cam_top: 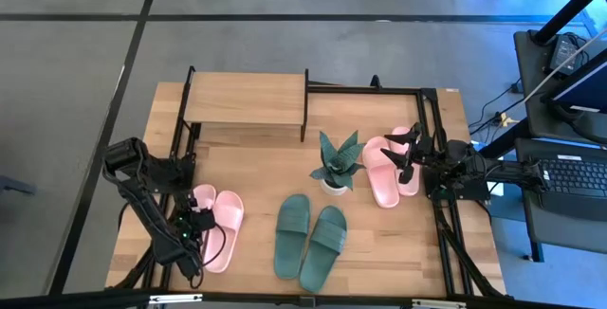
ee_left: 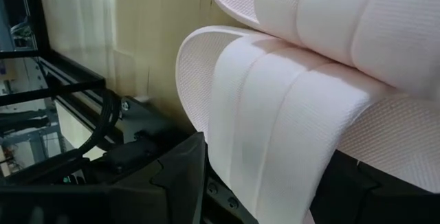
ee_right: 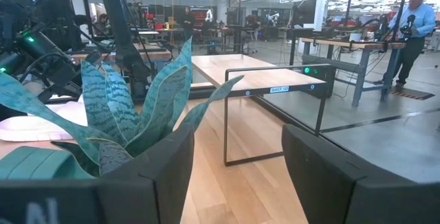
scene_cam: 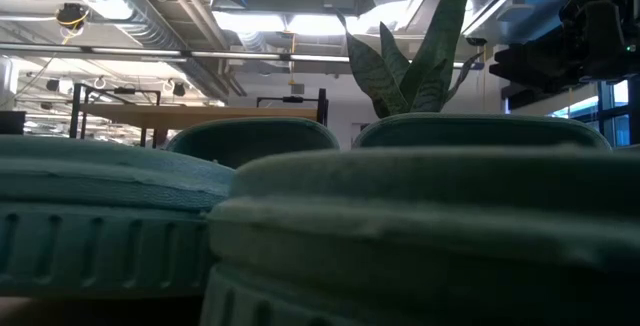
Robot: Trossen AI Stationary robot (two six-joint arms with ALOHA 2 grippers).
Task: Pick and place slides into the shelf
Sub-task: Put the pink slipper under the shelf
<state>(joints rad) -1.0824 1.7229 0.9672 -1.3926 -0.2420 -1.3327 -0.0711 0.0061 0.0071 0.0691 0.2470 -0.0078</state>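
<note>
Near the table's left front corner, my left gripper (cam_top: 194, 222) is low at a pale pink pair of slides (cam_top: 220, 228). In the left wrist view the nearer slide's wide strap (ee_left: 275, 141) lies between its open fingers. My right gripper (cam_top: 403, 150) is open and hovers over the second pink pair (cam_top: 384, 174) at the right. It points past the potted plant (ee_right: 130, 114) toward the shelf (ee_right: 254, 80). The dark green pair (cam_top: 310, 238) lies flat at the front middle. The shelf (cam_top: 245, 99) stands at the far left. My left gripper has one finger (ee_left: 175, 179) on each side of the pink slide's strap (ee_left: 237, 162), coming in low and angled steeply down from the table's left. I cannot tell whether the fingers touch the strap. The slide lies flat on the table.
The spiky plant (cam_top: 337, 162) stands in a white pot between the right pink pair and the shelf. In the low view the green slides (scene_cam: 400, 226) fill the foreground. Black frame bars run along the table's left and right edges. People stand in the room beyond.
</note>
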